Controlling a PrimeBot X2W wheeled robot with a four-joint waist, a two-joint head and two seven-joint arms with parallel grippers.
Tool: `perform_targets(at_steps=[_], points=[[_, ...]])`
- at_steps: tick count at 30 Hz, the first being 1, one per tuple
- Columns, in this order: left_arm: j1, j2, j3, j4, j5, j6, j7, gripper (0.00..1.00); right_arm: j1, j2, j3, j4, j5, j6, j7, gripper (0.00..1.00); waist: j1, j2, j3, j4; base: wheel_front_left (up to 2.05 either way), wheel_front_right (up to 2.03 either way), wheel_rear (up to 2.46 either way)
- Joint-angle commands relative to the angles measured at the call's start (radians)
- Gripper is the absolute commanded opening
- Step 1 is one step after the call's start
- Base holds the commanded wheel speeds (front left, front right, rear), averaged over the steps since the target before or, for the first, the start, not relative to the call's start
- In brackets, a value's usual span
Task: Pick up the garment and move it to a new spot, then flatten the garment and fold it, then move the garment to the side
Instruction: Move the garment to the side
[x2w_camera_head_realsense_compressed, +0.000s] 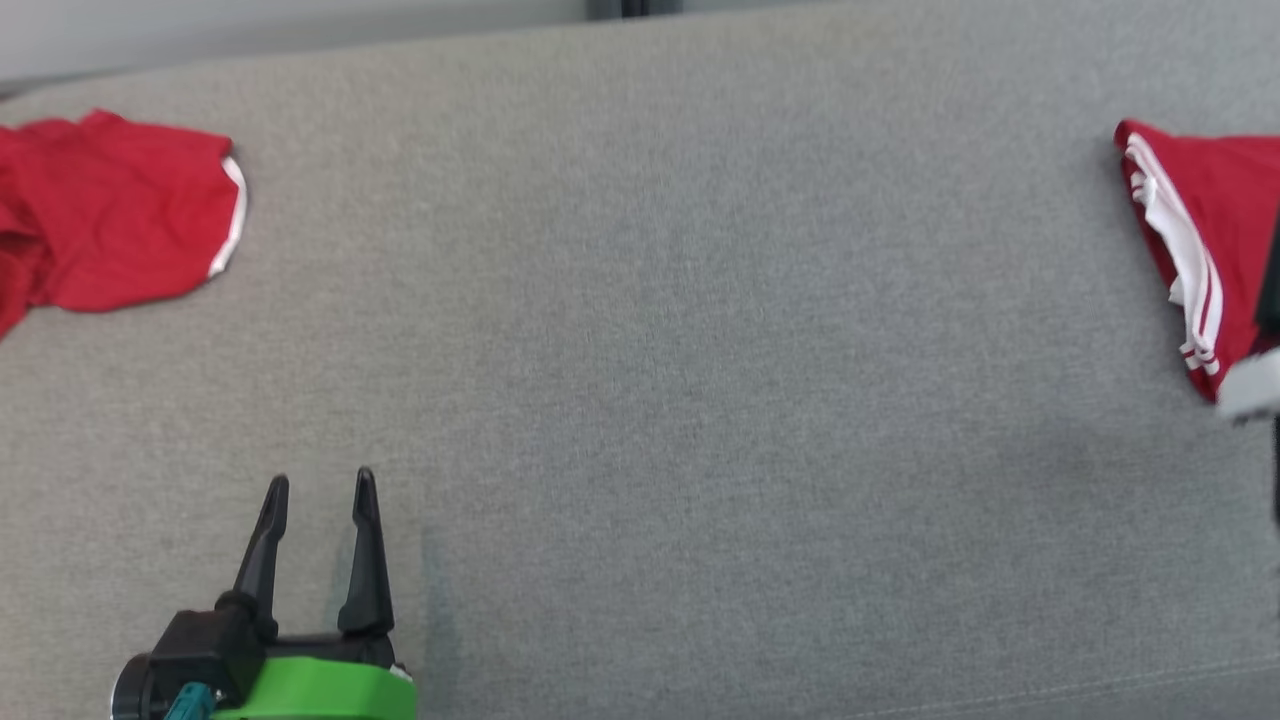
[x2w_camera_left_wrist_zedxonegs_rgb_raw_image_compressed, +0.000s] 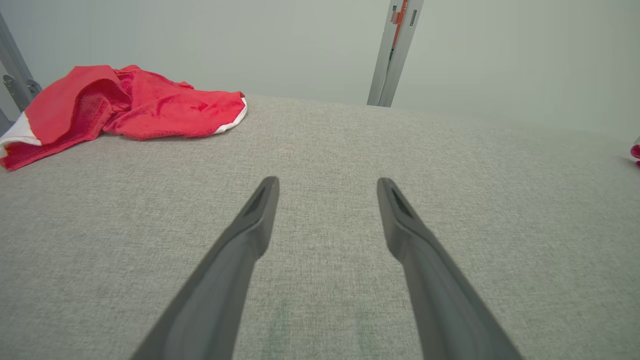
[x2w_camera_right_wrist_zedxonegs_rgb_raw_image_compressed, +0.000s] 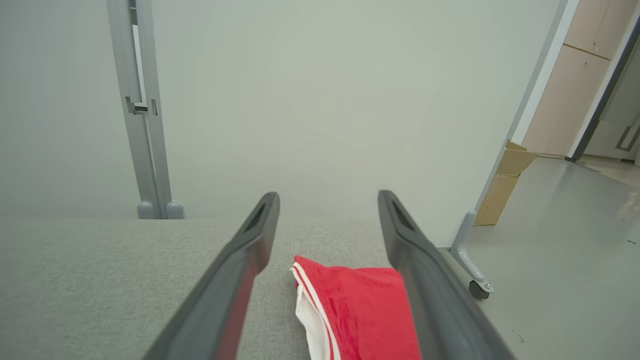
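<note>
A crumpled red garment (x2w_camera_head_realsense_compressed: 110, 215) with white trim lies at the table's far left; the left wrist view has this crumpled garment (x2w_camera_left_wrist_zedxonegs_rgb_raw_image_compressed: 125, 107) at its upper left. My left gripper (x2w_camera_head_realsense_compressed: 321, 482) is open and empty near the front edge, well short of it, fingers (x2w_camera_left_wrist_zedxonegs_rgb_raw_image_compressed: 250, 235) apart over bare cloth. A second red garment (x2w_camera_head_realsense_compressed: 1200, 230) with white stripes lies neatly at the table's right edge. My right gripper (x2w_camera_right_wrist_zedxonegs_rgb_raw_image_compressed: 327, 195) is open above this striped garment (x2w_camera_right_wrist_zedxonegs_rgb_raw_image_compressed: 360, 310), holding nothing. A blurred pale part of the right arm (x2w_camera_head_realsense_compressed: 1255, 385) overlaps it.
The grey fabric table (x2w_camera_head_realsense_compressed: 660, 350) is wide and bare between the two garments. Past its right edge lie the floor, a wheeled partition foot (x2w_camera_right_wrist_zedxonegs_rgb_raw_image_compressed: 477, 287) and a cardboard box (x2w_camera_right_wrist_zedxonegs_rgb_raw_image_compressed: 505, 185). A metal post (x2w_camera_left_wrist_zedxonegs_rgb_raw_image_compressed: 392, 52) stands behind the table.
</note>
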Motion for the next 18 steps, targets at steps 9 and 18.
perform_targets(at_steps=[9, 18], points=[[0.088, 0.002, 0.024, 0.025, -0.001, -0.003, 0.000, 1.00, 0.317, 0.136, 0.055, -0.129, -0.003, -0.001, -0.002, 1.00, 0.0000, 0.0000, -0.250, 0.029, 0.00, 0.00, 0.00], [0.108, 0.002, 0.027, 0.058, -0.010, -0.005, 0.000, 1.00, 0.427, 0.204, 0.131, -0.080, -0.014, -0.001, -0.002, 1.00, 0.0000, 0.0000, -0.271, 0.049, 0.00, 0.00, 0.00]])
